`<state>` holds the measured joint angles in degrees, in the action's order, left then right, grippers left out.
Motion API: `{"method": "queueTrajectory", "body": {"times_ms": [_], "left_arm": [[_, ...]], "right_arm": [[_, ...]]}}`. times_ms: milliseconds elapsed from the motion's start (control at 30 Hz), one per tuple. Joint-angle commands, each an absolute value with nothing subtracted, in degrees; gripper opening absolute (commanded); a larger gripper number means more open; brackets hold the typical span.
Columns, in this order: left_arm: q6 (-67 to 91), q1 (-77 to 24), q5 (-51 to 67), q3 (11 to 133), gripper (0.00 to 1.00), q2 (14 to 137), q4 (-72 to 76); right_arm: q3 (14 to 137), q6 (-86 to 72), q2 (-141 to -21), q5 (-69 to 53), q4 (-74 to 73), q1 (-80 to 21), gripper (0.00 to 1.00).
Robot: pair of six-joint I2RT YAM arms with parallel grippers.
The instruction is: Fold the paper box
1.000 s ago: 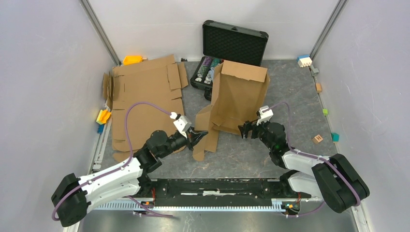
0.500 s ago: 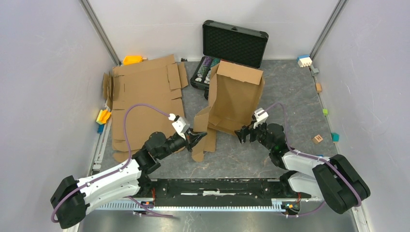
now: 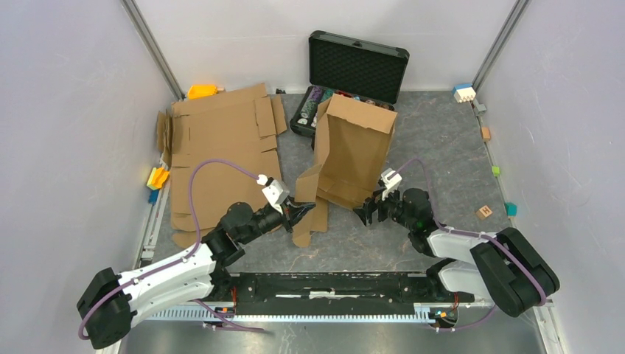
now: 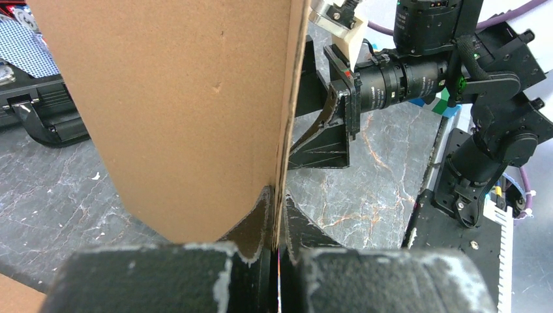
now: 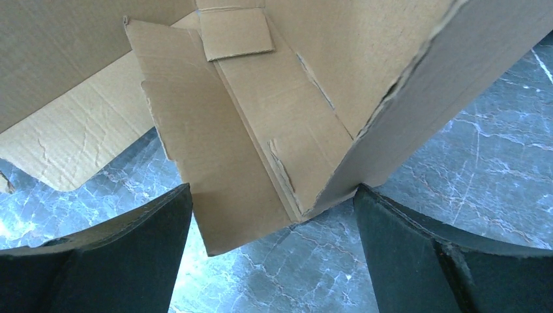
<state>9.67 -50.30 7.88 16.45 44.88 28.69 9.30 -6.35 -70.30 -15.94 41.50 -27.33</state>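
- From above, the paper box (image 3: 352, 151) stands half-raised mid-table, just in front of the open black case (image 3: 359, 68).
- The left wrist view shows the left gripper (image 4: 277, 215) clenched on the box's thin flap edge.
- The right wrist view shows the right gripper (image 5: 270, 195) spread wide, with a box corner between its fingers.
- A small brown block (image 3: 484, 212) bears a mark, possibly "H".

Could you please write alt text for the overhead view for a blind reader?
Two robot arms handle a half-raised brown cardboard box on a grey table: the left pincer shut on a flap, the right pincer open at its near corner. A black case stands open behind.
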Motion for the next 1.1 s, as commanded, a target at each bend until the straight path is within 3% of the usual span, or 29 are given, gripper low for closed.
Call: {"method": "queueTrajectory", "body": {"times_ms": [0,533,1067], "left_arm": [[12.70,-50.80,9.37,15.29,0.02,44.99,28.47],[11.54,-50.80,8.27,16.12,0.02,45.23,27.06],[11.16,-50.80,8.62,17.49,0.02,46.48,26.78]], "right_arm": [[12.14,-7.57,-71.03,-19.91,42.92,-27.88,0.98],[16.29,-5.25,-73.47,-13.11,41.10,-27.02,0.98],[19.07,-5.77,-79.08,-24.93,44.64,-25.30,0.98]]}}
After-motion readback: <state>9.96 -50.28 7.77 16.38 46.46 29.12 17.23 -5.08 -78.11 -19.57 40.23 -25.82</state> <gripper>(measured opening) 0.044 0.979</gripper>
